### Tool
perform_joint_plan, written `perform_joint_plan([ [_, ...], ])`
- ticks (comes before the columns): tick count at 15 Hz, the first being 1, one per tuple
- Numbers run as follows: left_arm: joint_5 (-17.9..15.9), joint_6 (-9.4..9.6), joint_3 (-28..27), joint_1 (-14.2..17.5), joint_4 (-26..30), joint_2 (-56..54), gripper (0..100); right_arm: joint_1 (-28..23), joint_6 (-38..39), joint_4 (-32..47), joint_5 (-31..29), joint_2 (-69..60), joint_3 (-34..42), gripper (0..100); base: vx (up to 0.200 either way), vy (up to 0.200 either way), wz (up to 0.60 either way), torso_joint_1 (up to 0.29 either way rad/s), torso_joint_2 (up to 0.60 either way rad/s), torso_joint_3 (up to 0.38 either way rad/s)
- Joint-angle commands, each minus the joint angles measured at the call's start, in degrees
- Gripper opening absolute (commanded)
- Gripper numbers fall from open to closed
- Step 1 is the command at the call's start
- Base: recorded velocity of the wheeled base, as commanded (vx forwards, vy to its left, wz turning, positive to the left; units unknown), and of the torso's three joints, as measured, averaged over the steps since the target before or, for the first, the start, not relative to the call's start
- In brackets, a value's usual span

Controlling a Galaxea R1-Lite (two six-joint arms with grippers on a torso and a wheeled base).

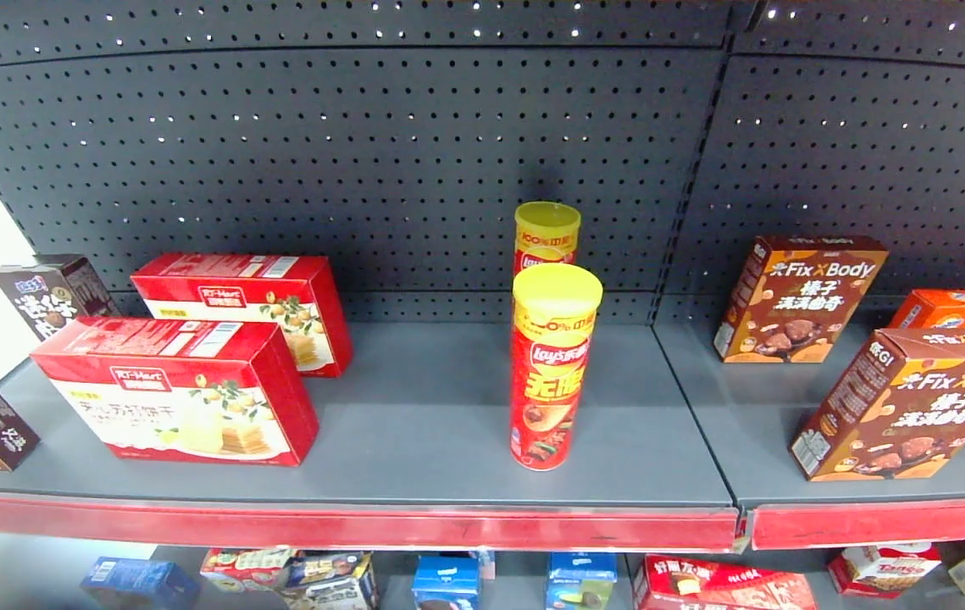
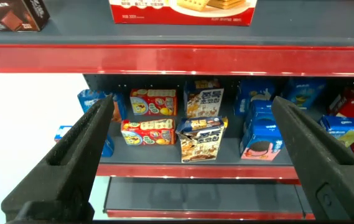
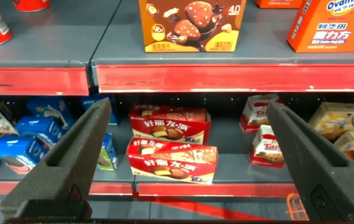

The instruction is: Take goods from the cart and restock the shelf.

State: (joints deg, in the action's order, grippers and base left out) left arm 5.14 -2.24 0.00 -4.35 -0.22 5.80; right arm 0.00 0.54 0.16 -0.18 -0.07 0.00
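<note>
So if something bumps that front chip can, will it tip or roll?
Probably tips easily: the front chip can stands tall and narrow on the shelf. Once down, its round body would likely roll. A backward push might knock the second can behind it.

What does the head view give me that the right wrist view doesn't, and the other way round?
Head view's extras: the yellow can lids, two red cracker boxes, the pegboard back. Right wrist's extras: the open right gripper, the lower shelf's red front edge. Shared: the front chip can, the front brown box, a red pie box.
</note>
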Motion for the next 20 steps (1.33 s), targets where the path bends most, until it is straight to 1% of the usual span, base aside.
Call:
perform_joint_plan([
  [1,0.04,-0.04,0.00,-0.04,-0.04,0.17,100,0.09,-0.01,0.02,0.01,0.07,0.00,100,0.000,0.000,0.00,0.000,0.00,0.000],
  [20,0.04,-0.04,0.00,0.05,-0.04,0.17,100,0.09,-0.01,0.02,0.01,0.07,0.00,100,0.000,0.000,0.00,0.000,0.00,0.000],
])
